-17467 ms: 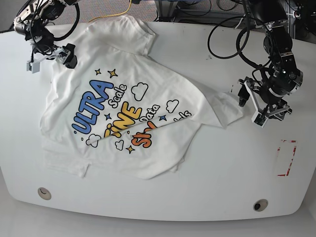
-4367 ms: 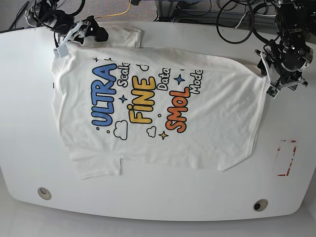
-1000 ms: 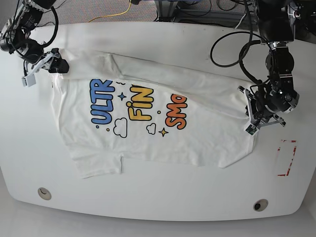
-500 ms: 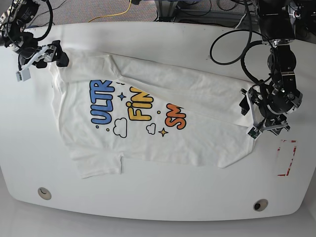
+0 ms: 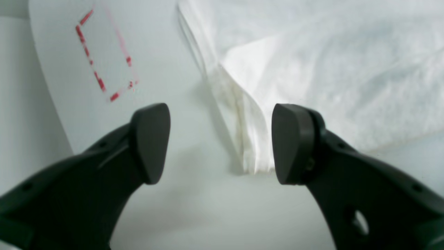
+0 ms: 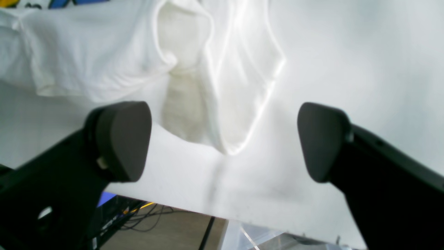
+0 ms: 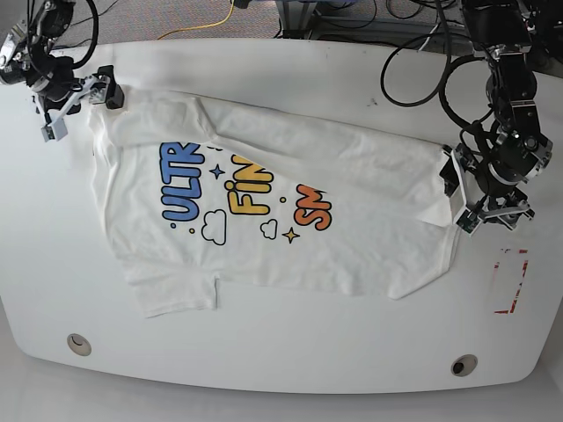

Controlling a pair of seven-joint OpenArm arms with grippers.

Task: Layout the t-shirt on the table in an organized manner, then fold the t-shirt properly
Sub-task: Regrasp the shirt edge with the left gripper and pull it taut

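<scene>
Fabric lies across the middle of the table, the t-shirt print-side up with its far long edge turned over toward me, covering the tops of the blue, yellow and orange letters. My left gripper is spread wide, holding nothing, at the shirt's 3 o'clock end; in the left wrist view a bunched corner of cloth sits between the pads, closer to the right one, with the red-outlined rectangle up at 10 o'clock. My right gripper is likewise spread and empty at the shirt's 10 o'clock corner, a puckered fold of fabric ahead of it and the table edge just beneath.

As I judge it, the fold-over is laid and both ends are let go. To do this well I should lift straight away without snagging either corner, then check that the folded edge runs straight. The bunching at 3 o'clock looks worth smoothing flat before I take the next fold, or the crease will come out crooked.
</scene>
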